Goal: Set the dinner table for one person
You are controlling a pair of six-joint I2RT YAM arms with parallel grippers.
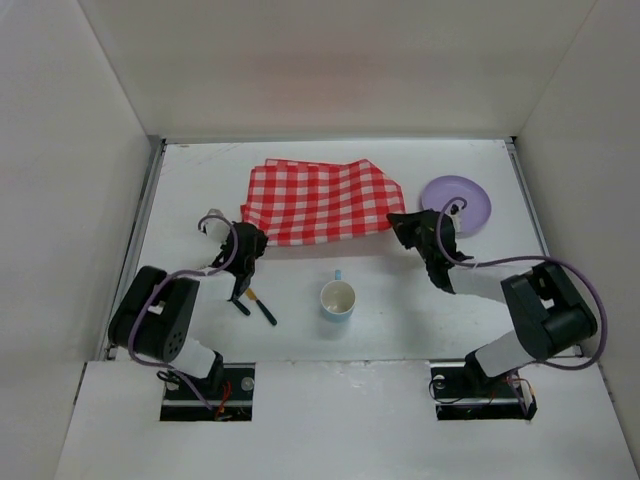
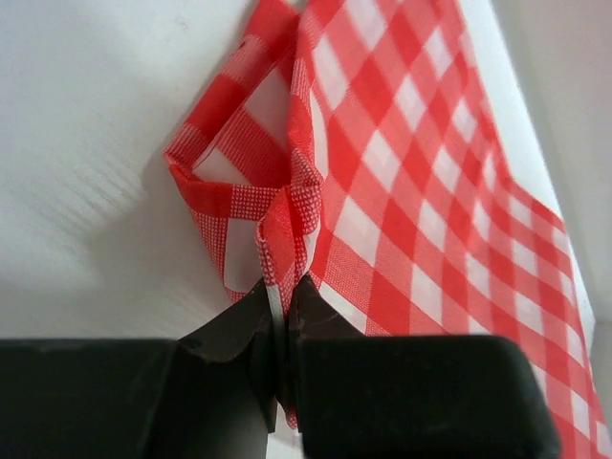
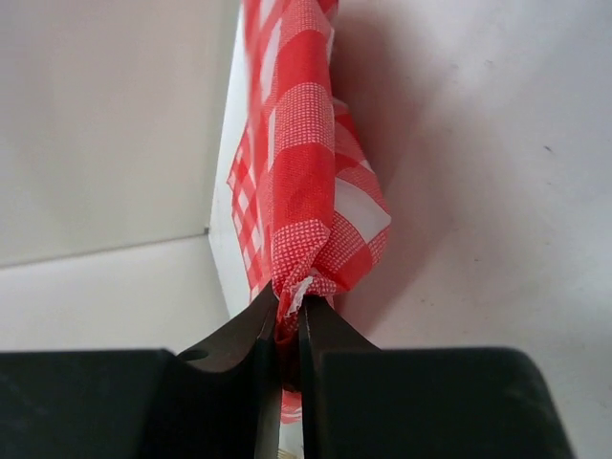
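A red-and-white checked cloth (image 1: 320, 202) lies spread on the white dinner table (image 1: 200, 180) at the back middle. My left gripper (image 1: 248, 240) is shut on the cloth's near left corner (image 2: 279, 225). My right gripper (image 1: 404, 226) is shut on the cloth's near right corner (image 3: 311, 239), which bunches up between the fingers. A white cup (image 1: 337, 299) with a pale blue handle stands in front of the cloth. A lilac plate (image 1: 456, 204) lies at the back right. Black-handled cutlery (image 1: 262, 307) lies near the left arm.
White walls enclose the table on three sides. Metal rails (image 1: 143, 230) run along the table's left and right edges. The arm bases sit at the near edge.
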